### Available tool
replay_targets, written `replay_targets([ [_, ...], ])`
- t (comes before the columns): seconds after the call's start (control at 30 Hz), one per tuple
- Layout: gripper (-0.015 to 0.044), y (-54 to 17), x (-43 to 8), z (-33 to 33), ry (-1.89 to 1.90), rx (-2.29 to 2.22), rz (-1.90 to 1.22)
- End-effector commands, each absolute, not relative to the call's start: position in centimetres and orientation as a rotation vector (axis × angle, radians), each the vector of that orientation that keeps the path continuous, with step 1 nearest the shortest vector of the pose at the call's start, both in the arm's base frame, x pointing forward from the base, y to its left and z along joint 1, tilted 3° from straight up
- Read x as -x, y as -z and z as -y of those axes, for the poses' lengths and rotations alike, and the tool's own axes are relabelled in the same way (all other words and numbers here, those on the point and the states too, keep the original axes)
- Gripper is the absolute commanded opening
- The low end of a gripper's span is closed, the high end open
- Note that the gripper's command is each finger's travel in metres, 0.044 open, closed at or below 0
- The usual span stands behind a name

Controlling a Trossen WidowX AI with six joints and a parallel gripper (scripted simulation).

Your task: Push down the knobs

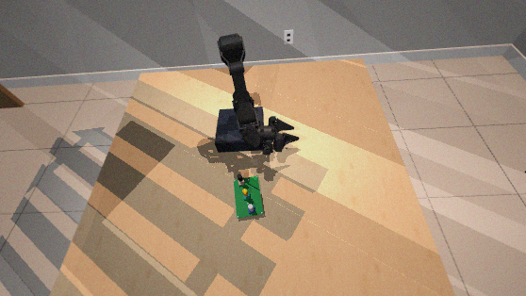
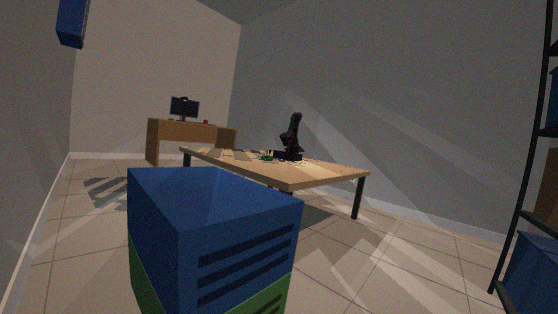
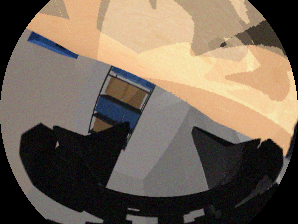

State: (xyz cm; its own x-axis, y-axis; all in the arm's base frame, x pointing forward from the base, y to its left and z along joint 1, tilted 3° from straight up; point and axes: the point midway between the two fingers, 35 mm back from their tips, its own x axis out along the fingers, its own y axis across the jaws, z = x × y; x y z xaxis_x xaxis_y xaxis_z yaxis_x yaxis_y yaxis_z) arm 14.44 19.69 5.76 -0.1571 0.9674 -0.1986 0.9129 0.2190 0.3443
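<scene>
The green circuit board [image 1: 256, 197] [image 2: 266, 158] stands on the table in front of the arm's base. Three small parts rise from it in the top view: a dark one [image 1: 240, 177] at the end near the arm, an orange-topped one [image 1: 244, 191] in the middle, and a pale-topped one [image 1: 251, 206] with blue below it at the far end. They are too small to tell how far any knob sits down its shaft. My gripper [image 1: 296, 133] [image 3: 161, 128] is open and empty, beside the arm's base and away from the board. The board is not in the wrist view.
The arm's dark base block [image 1: 226, 129] stands on the wooden table [image 1: 339, 94] [image 2: 320, 172] behind the board. In the exterior view a blue bin [image 2: 215, 200] is in the foreground, a desk [image 2: 185, 131] with a monitor is behind, and a shelf rack [image 2: 531, 150] is at right.
</scene>
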Motion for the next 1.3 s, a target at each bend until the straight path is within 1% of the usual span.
replay_targets([
  [0.0, 0.0374, -5.8, -14.5, -19.7, -0.204, -1.745, -2.126],
  [0.2, 0.0216, -7.0, -17.1, -19.6, -0.273, -1.749, -2.052],
  [0.47, 0.0006, -6.1, -20.3, -19.3, -0.285, -1.641, -1.872],
  [0.87, 0.0000, -4.9, -24.8, -17.8, -0.273, -1.370, -1.640],
  [1.27, 0.0000, -4.4, -28.3, -15.1, -0.246, -1.023, -1.501],
])
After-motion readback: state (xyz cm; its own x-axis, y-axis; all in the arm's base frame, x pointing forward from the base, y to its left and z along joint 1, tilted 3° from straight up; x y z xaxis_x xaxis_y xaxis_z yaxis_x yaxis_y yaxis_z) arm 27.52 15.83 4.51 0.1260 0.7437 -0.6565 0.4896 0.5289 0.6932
